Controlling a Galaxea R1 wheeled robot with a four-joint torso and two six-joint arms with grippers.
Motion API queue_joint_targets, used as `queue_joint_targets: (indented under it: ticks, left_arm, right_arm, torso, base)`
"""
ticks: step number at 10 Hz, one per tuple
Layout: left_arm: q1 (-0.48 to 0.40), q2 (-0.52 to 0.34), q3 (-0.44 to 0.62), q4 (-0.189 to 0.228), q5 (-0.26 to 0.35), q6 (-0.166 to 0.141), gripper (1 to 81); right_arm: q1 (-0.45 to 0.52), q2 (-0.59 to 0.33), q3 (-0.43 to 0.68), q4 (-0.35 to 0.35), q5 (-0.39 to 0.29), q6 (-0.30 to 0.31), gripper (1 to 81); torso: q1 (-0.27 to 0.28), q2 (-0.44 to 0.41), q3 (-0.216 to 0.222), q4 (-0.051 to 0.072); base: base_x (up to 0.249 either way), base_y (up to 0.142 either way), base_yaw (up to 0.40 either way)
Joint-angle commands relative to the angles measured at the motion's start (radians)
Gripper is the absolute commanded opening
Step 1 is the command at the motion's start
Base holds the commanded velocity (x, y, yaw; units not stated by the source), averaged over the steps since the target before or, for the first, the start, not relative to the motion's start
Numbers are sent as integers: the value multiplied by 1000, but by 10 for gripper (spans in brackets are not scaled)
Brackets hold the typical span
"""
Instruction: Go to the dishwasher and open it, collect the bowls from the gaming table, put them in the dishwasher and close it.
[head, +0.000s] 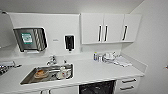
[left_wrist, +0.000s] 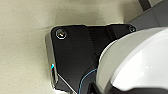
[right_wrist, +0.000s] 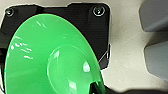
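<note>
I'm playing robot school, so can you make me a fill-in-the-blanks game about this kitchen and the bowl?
1. The bowl seen close up in the right wrist view is bright ____.
2. The metal sink is set into a countertop coloured ____.
3. The wall cabinets have handles coloured ____.
4. The faucet stands behind the ____.

Missing words: green; white; black; sink
</note>
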Motion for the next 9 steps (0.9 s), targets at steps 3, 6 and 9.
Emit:
queue_joint_targets:
  ticks: [3, 6, 9]
  left_arm:
    - [-49, -18, -10, 1, 16, 2, 10]
    - [-49, -20, -10, -4, 16, 2, 10]
    - [-49, -23, -10, -9, 10, 1, 10]
  right_arm:
    - [47, -18, -2, 8, -36, 2, 10]
    - [46, -20, -2, 8, -33, 2, 10]
    - [40, -24, 6, 8, -24, 7, 10]
  torso:
    - [0, 0, 0, 0]
    - [0, 0, 0, 0]
    - [0, 0, 0, 0]
  base:
    - [93, 0, 0]
    - [26, 0, 0]
    - [0, 0, 0]
